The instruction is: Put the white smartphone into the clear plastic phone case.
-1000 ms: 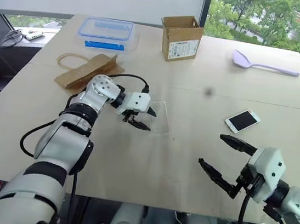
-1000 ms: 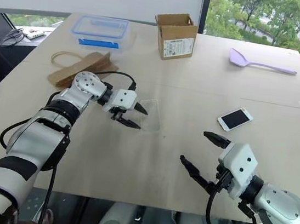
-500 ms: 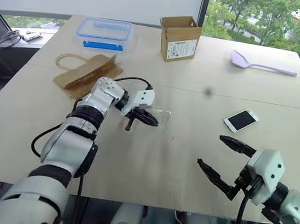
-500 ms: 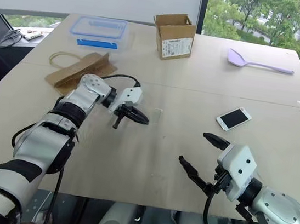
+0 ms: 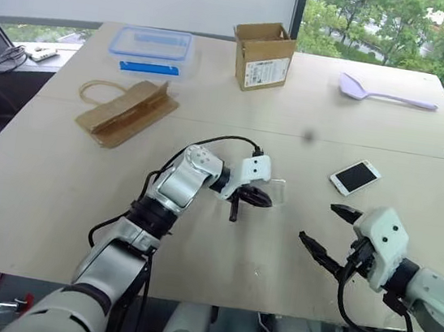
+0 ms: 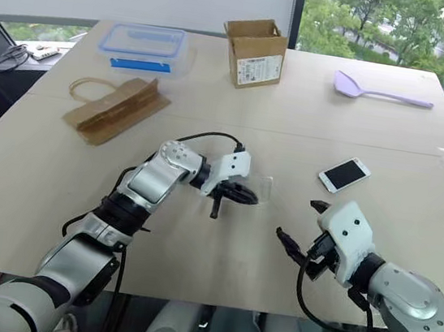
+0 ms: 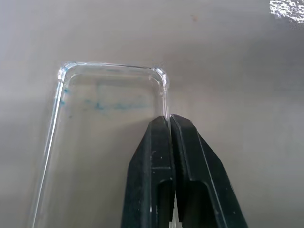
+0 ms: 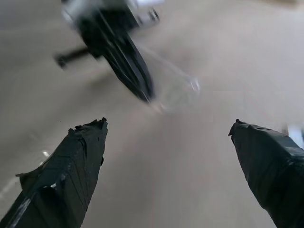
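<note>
Pale wooden table (image 5: 56, 185) beside tree-facing windows (image 5: 388, 24)

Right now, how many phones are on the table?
1. The white smartphone lies screen up on the table, on the robot's right, ahead of the open right gripper. Nothing in view looks big enough to hide another, except perhaps the cardboard box and the paper bag.

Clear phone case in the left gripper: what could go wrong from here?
The left gripper pinches the clear phone case by one thin side wall near a corner, so it may twist or slip out. The case is nearly invisible against the table, so aligning the white smartphone could miss. The open right gripper hangs close by and could knock it.
</note>
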`<state>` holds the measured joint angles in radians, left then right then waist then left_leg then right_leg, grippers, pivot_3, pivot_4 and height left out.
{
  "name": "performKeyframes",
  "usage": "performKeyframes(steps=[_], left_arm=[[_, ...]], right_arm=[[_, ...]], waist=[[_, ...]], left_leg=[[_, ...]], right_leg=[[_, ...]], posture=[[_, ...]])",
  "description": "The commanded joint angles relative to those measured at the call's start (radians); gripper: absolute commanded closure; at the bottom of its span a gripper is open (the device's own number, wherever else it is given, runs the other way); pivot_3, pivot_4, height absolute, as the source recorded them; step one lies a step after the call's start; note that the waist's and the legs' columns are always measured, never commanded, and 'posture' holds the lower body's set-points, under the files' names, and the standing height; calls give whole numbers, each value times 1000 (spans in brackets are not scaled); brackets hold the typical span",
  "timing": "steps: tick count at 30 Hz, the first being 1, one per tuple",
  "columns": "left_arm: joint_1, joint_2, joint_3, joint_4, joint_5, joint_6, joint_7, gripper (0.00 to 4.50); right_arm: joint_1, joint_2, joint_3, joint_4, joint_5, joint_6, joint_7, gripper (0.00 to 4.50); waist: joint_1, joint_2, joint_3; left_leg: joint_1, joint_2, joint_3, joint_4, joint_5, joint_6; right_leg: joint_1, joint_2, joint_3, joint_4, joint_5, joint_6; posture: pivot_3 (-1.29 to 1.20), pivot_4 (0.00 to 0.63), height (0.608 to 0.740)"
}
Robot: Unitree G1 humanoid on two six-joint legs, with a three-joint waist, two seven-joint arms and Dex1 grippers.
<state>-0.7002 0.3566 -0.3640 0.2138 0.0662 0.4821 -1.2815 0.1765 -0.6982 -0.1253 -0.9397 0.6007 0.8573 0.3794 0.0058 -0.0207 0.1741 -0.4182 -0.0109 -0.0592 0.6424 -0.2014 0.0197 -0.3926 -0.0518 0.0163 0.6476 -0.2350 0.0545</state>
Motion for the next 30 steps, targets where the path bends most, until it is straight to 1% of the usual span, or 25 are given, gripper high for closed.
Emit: performKeyframes(steps=[1,4,5,6,7,8,9,10,11,14,16,18,20,25,27,30], left_arm=[[15,21,21,-99,-54,61,13,3662],[36,28,65,-162,-104,92,46,2231],[47,29,80,-194,-124,106,57,2043],[60,31,97,-224,-143,112,69,1675],[75,30,119,-255,-166,115,81,1215],[89,33,135,-287,-188,136,94,891],[103,42,154,-314,-205,146,107,434],[113,48,164,-335,-216,157,122,85],[122,47,166,-358,-223,172,144,85],[149,39,180,-418,-243,212,216,85],[163,36,193,-441,-258,234,253,85],[174,45,214,-448,-276,245,277,85],[178,52,219,-452,-292,254,296,85],[168,73,217,-430,-320,244,312,85],[165,76,205,-416,-323,232,318,85],[155,70,189,-395,-323,218,327,85]], right_arm=[[-72,52,-68,44,27,90,-98,0],[-129,68,-56,67,11,129,-136,0],[-137,59,-55,75,0,133,-136,0],[-149,53,-55,87,-8,144,-139,0],[-170,55,-62,110,-20,163,-159,0],[-197,65,-73,144,-33,186,-184,0],[-240,83,-77,187,-50,226,-224,0],[-280,101,-80,227,-68,254,-260,0],[-314,117,-92,268,-86,270,-287,0],[-450,236,-144,394,-122,333,-399,0],[-544,346,-182,471,-149,362,-489,0],[-656,477,-224,569,-199,384,-609,0],[-724,554,-263,634,-233,379,-669,0],[-868,686,-370,819,-320,328,-845,0],[-919,701,-388,890,-366,345,-907,0],[-979,728,-433,972,-393,332,-971,0]], waist=[[-2,0,0],[0,1,0],[-2,1,0],[-2,1,1],[-2,1,1],[-2,1,1],[-4,1,1],[-5,1,1],[-6,2,1],[-10,2,1],[-15,3,1],[-23,4,2],[-22,4,2],[-21,4,2],[-21,4,2],[-25,5,2]], left_leg=[[0,0,0,-1,0,0],[-1,0,1,-1,0,0],[-1,0,1,-1,0,0],[-1,0,2,-1,0,0],[-2,-1,2,-1,0,0],[-3,-1,2,-1,0,0],[-3,-1,2,-1,0,0],[-3,-1,2,-1,0,0],[-3,-1,2,-1,0,0],[-2,-1,2,-1,0,0],[-2,-1,2,-1,0,0],[-1,-1,3,-2,0,0],[0,-2,5,-5,0,0],[0,-3,7,-7,0,0],[0,-3,8,-7,0,0],[0,-3,9,-7,0,0]], right_leg=[[-1,0,0,0,0,0],[-2,0,1,0,0,0],[-2,0,1,0,0,0],[-2,0,1,0,0,0],[-3,-1,2,0,0,0],[-4,-1,1,0,0,0],[-4,-1,1,0,1,2],[-4,-1,2,0,1,2],[-4,-1,1,0,1,1],[-4,0,2,0,0,0],[-4,0,2,0,1,2],[-4,0,3,1,2,4],[-6,0,6,4,3,4],[-10,0,7,9,2,4],[-11,0,9,10,2,4],[-11,0,9,11,2,4]], posture=[[0,150,740],[0,150,740],[0,150,740],[0,150,740],[0,150,740],[0,150,740],[0,150,740],[0,150,740],[0,150,740],[0,150,740],[0,150,740],[0,150,740],[0,150,740],[0,150,740],[0,150,740],[0,150,740]])
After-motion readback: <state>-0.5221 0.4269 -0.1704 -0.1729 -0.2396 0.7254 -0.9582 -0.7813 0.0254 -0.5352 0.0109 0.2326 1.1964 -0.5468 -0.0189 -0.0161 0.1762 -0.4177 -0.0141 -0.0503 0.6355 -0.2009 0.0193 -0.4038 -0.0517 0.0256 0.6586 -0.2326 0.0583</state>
